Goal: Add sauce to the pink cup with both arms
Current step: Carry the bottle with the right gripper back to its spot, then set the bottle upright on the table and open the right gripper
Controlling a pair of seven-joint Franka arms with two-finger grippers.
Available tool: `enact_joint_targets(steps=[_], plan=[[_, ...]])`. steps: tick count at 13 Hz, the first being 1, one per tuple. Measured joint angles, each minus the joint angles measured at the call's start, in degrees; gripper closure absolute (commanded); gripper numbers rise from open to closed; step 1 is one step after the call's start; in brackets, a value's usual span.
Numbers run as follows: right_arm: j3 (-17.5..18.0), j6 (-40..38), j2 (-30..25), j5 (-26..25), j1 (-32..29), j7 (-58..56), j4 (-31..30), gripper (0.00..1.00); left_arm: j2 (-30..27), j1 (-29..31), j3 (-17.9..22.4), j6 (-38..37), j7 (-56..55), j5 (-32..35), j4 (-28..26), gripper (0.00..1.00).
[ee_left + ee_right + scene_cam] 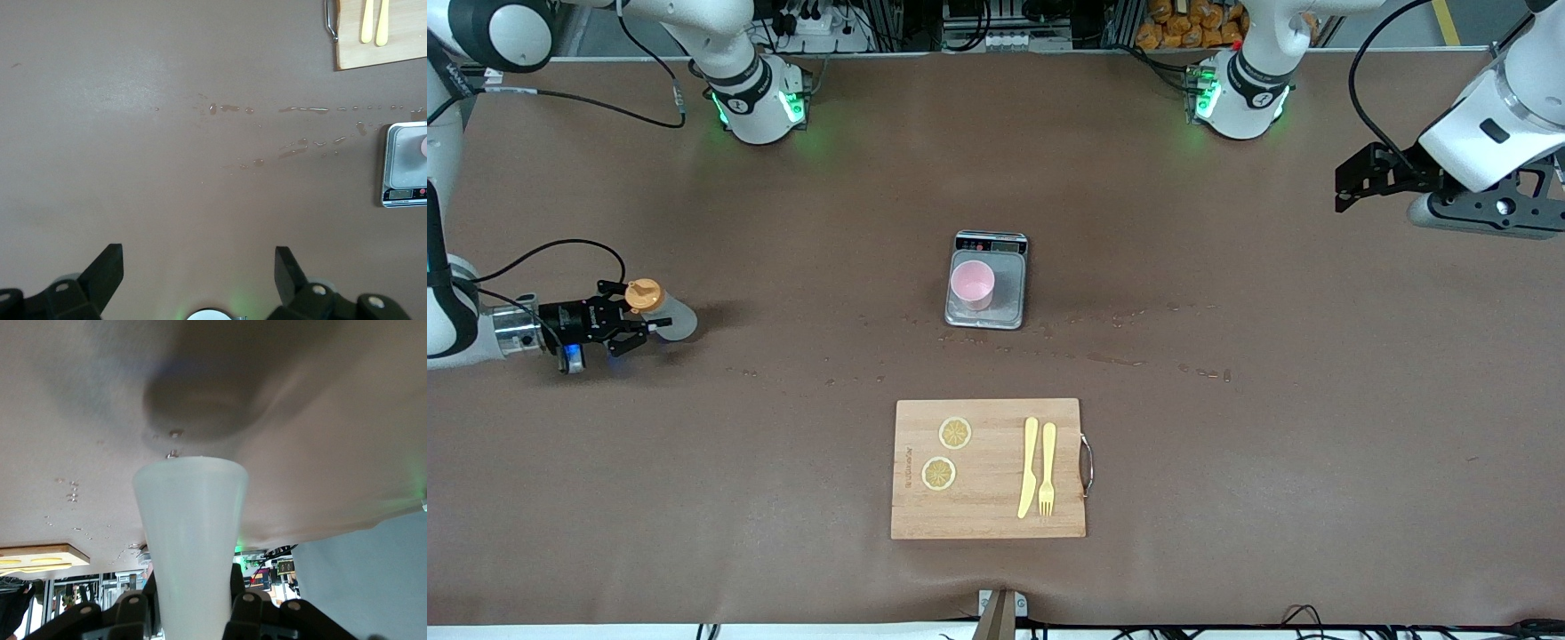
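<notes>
The pink cup (972, 285) stands upright on the grey scale (986, 313) in the middle of the table; its edge shows in the left wrist view (424, 145). My right gripper (624, 322) is shut on the sauce bottle (669, 320) at the right arm's end of the table. The bottle's orange cap (645, 294) points up, and its whitish body (191, 533) sits between the fingers (248, 603). My left gripper (1348, 185) is open and empty, up over the left arm's end of the table, with bare table between its fingers (285, 265).
A wooden cutting board (989, 468) lies nearer to the front camera than the scale, with two lemon slices (955, 433), a yellow knife (1029, 467) and a fork (1048, 468). Wet drops (1112, 359) streak the table beside the scale.
</notes>
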Motion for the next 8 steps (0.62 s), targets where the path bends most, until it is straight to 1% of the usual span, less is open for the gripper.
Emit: enact_joint_targets(steps=[1,2,3,6,7,8], plan=[[0.0,0.01,0.88,0.65,-0.64,-1.07,0.0,0.54,0.0,0.0,0.0,0.12,0.0,0.0,0.0,0.0],[-0.01,0.01,1.62,1.19,-1.27,-1.87,0.01,0.53,0.0,0.0,0.01,0.22,0.0,0.0,0.0,0.0],[0.0,0.01,2.11,1.61,-1.74,-2.14,0.01,0.5,0.0,0.0,0.01,0.26,0.0,0.0,0.0,0.0],[0.05,0.01,3.03,3.47,-2.05,-2.42,0.05,0.37,0.0,0.02,0.02,0.32,0.0,0.0,0.0,0.0],[0.06,0.0,3.22,4.19,-2.05,-2.47,0.05,0.26,0.0,0.04,0.06,0.33,0.0,0.0,0.0,0.0],[0.09,-0.03,3.27,4.48,-2.05,-2.48,0.05,0.12,0.0,0.06,0.14,0.36,0.0,0.0,0.0,0.0]])
